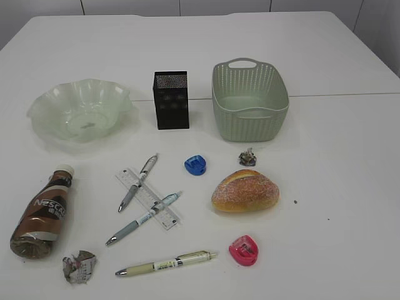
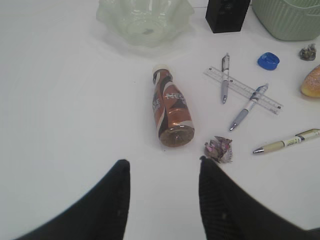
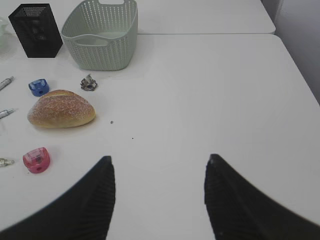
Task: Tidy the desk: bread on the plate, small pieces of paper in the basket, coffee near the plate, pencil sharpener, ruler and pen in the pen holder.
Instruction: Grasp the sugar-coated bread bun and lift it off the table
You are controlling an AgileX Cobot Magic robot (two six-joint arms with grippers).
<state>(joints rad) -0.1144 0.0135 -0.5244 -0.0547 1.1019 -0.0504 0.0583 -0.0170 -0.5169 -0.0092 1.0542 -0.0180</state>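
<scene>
A bread roll (image 1: 245, 190) lies right of centre. The pale green plate (image 1: 44, 109), black pen holder (image 1: 170, 100) and green basket (image 1: 250, 100) stand at the back. A coffee bottle (image 1: 42, 212) lies on its side at front left, a paper ball (image 1: 79, 267) beside it, another paper ball (image 1: 248, 157) near the basket. A ruler (image 1: 147, 198), three pens (image 1: 139, 182) (image 1: 142, 218) (image 1: 165, 263), a blue sharpener (image 1: 195, 165) and a pink sharpener (image 1: 244, 250) lie in the middle. My left gripper (image 2: 161, 167) is part open, high above the table and well back from the bottle (image 2: 170, 107). My right gripper (image 3: 159, 162) is open over bare table.
The white table (image 1: 337, 156) has a seam running across behind the basket. Its right edge (image 3: 295, 60) shows in the right wrist view. Neither arm shows in the exterior view.
</scene>
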